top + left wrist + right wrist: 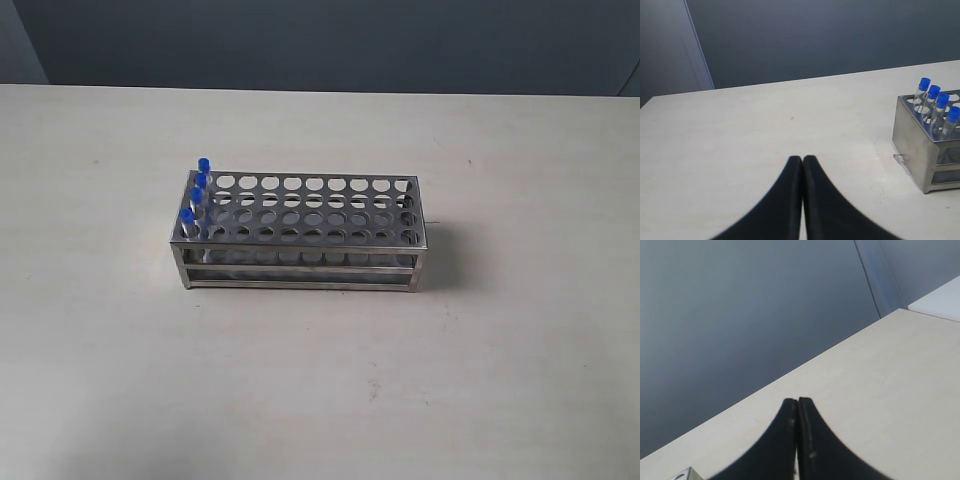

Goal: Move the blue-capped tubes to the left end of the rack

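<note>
The steel rack (300, 235) stands mid-table, its long side facing the exterior camera. Several blue-capped tubes (195, 193) stand upright in the column of holes at its left end, one behind another. The left wrist view shows the same rack (920, 145) end-on with the tubes (938, 100) in it. My left gripper (802, 159) is shut and empty, well away from the rack. My right gripper (798, 401) is also shut and empty over bare tabletop; only a rack corner (684, 474) shows beside it. Neither gripper appears in the exterior view.
The pale table (500, 380) extends around the rack on all sides. A dark wall (320, 40) runs behind its far edge. The rack's other holes hold nothing.
</note>
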Robot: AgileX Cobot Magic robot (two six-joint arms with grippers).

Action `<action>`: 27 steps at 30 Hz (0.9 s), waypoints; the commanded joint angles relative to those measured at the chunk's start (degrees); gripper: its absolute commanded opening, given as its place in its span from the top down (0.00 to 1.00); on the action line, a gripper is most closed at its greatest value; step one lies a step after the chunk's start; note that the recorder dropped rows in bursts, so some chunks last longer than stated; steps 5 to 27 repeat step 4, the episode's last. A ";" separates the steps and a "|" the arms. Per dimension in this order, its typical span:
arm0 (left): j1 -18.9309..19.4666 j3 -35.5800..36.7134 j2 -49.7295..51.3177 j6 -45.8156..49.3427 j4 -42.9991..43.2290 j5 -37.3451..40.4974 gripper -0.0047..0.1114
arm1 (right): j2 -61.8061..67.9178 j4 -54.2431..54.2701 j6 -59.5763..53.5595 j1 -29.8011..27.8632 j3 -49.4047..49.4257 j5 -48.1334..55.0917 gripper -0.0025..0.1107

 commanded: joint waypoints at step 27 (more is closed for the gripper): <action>-0.23 -0.18 -0.30 -0.03 -0.19 -0.18 0.95 | -0.29 -0.13 -0.21 0.10 -0.01 -0.47 0.99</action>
